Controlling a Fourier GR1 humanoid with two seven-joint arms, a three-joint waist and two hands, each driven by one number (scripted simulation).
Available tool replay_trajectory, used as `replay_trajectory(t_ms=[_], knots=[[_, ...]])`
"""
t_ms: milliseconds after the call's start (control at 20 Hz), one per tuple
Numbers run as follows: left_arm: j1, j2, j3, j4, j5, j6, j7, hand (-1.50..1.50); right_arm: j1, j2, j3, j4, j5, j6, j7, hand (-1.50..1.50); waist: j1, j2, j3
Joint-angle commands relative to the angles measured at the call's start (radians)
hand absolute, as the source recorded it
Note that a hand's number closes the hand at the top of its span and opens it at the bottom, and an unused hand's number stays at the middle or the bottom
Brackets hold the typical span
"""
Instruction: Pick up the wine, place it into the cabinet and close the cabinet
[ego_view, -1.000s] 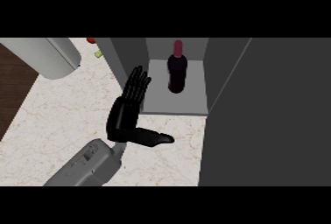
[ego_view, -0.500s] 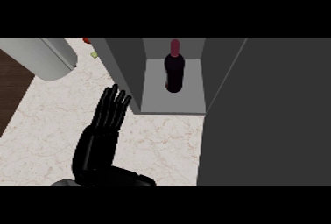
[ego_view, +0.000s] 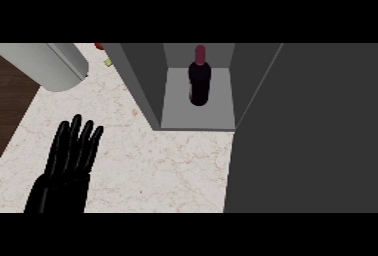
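The wine bottle (ego_view: 198, 80), dark with a red neck, stands upright inside the grey cabinet (ego_view: 142, 82) on its shelf floor. The cabinet's door (ego_view: 303, 130) stands open as a broad dark panel filling the right side. My left hand (ego_view: 65, 167) lies over the counter at the lower left, open, with its fingers straight and pointing away from me. It holds nothing and is well apart from the bottle and the cabinet. My right hand does not show.
A large grey rounded container (ego_view: 50, 65) sits at the upper left. Small red (ego_view: 98, 46) and green (ego_view: 108, 62) items lie behind the cabinet's left wall. The marble counter (ego_view: 162, 170) ends at the left in a dark wooden strip (ego_view: 13, 100).
My left hand has drawn back down and to the left, away from the cabinet. Its forearm has slipped out of view, and the bottle stays in the cabinet.
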Motion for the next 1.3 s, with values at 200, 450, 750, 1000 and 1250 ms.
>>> replay_trajectory(t_ms=[200, 450, 750, 1000, 1250], knots=[[0.25, 0.103, 0.181, -0.076, 0.083, -0.155, -0.102, -1.5, 0.029, 0.082, 0.276, -0.095, 0.011, -0.048, 0.136, 1.5, 0.005, -0.001, -0.002], [0.407, 0.157, 0.331, -0.095, 0.169, -0.31, -0.149, -1.5, -0.026, 0.136, 0.44, -0.126, 0.119, -0.133, 0.246, 1.5, 0.005, -0.004, -0.002], [0.496, 0.206, 0.5, -0.12, 0.254, -0.41, -0.112, -1.5, -0.242, 0.176, 0.642, 0.007, 0.326, -0.368, 0.261, 1.5, 0.012, -0.004, -0.003], [0.518, 0.2, 0.557, -0.094, 0.246, -0.494, -0.118, -1.5, -0.483, 0.176, 0.693, 0.189, 0.386, -0.519, 0.253, 1.5, 0.017, -0.001, -0.003], [0.594, 0.246, 0.704, -0.116, 0.358, -0.615, -0.072, -1.5, -0.676, 0.175, 0.574, 0.298, 0.312, -0.609, 0.293, 1.5, 0.032, 0.002, -0.002]])
